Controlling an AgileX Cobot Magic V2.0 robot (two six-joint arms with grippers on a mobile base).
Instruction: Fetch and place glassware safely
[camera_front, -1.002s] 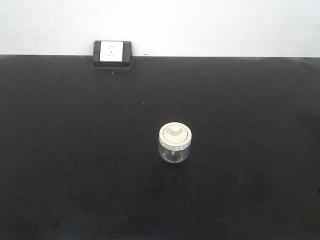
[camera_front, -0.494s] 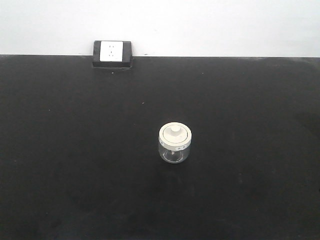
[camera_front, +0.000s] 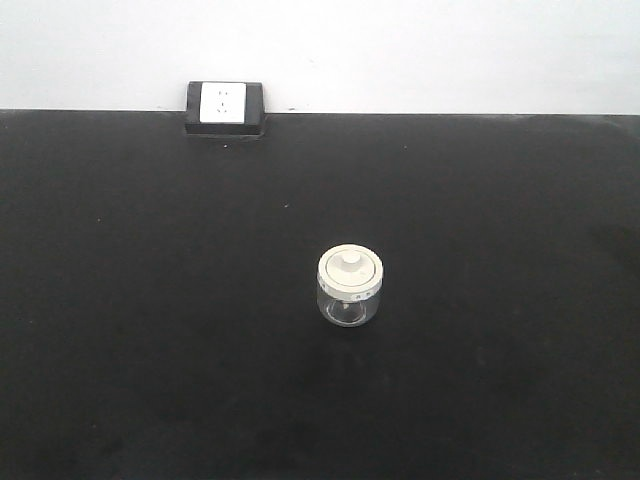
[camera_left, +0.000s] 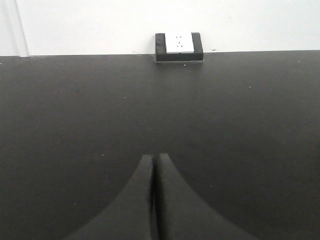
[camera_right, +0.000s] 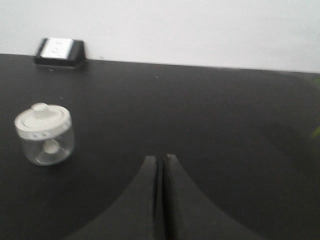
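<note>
A small clear glass jar (camera_front: 350, 290) with a round cream-white lid (camera_front: 350, 270) and a central knob stands upright on the black tabletop (camera_front: 150, 300), near the middle of the front view and a little to the right of centre. Nothing touches it — no arm or gripper appears in that view. At the far edge of the table, against the white wall (camera_front: 400, 50), sits a black socket box (camera_front: 225, 107) with a white faceplate, well apart from the jar and off to its left. The left gripper (camera_left: 154, 159), seen from its own wrist camera, has its two dark fingers pressed together with only a thin seam between them; it holds nothing and points across bare table toward the socket box. The right gripper (camera_right: 160, 159) is likewise closed tip to tip and empty — its view is slightly blurred. From that camera the jar lies to the left of the fingers and somewhat ahead of them, clearly apart, with the socket box beyond it at the wall.
</note>
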